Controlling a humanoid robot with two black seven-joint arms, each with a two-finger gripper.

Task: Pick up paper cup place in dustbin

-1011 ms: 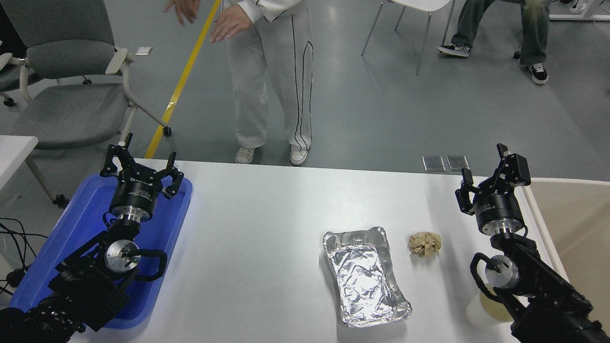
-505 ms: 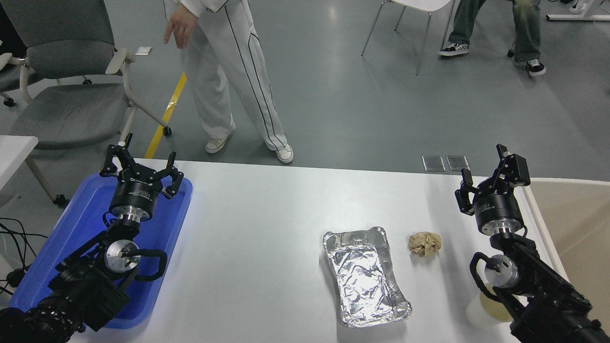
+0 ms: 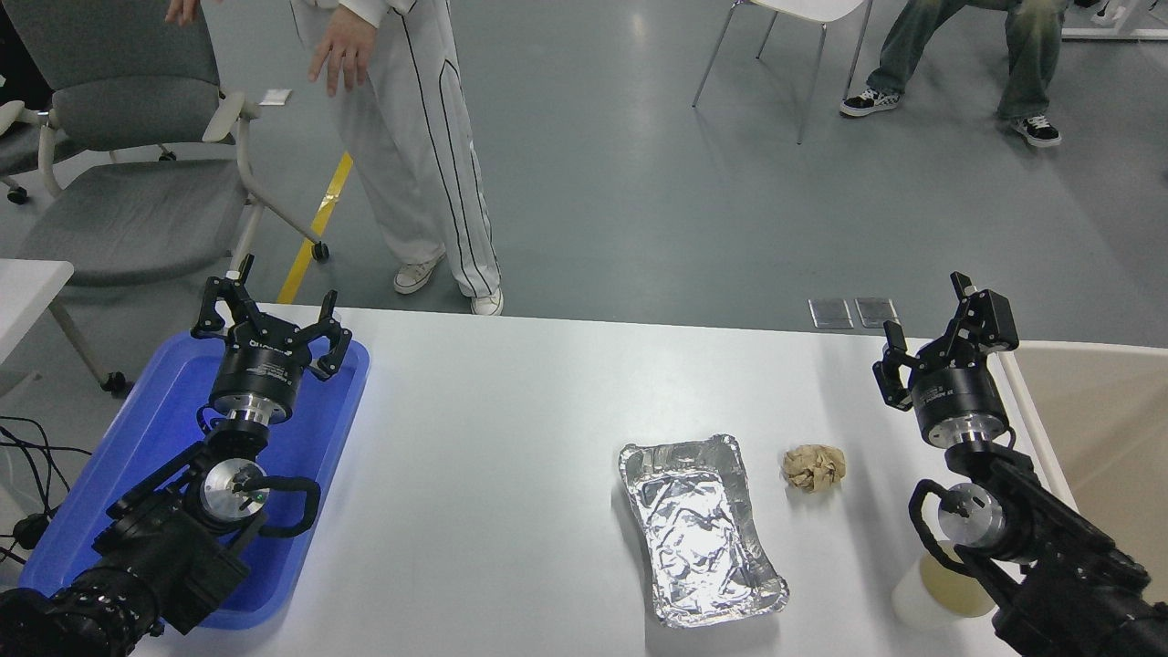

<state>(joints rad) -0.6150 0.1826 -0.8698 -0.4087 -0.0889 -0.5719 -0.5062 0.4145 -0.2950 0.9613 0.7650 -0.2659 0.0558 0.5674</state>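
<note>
Under right arm, half-hidden paper cup (image 3: pixel 940 598)

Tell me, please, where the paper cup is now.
In the head view, the paper cup stands at the table's near right corner, partly hidden under the right arm, near the foil tray and the dustbin.

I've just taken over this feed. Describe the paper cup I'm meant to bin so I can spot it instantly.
Start at the white table and go to its near right corner, beside the beige dustbin. The paper cup stands upright there, partly hidden under the right arm. It is smooth, white and tapered with a cream inside, unlike the crumpled tan paper ball and the silver foil tray further left.
</note>
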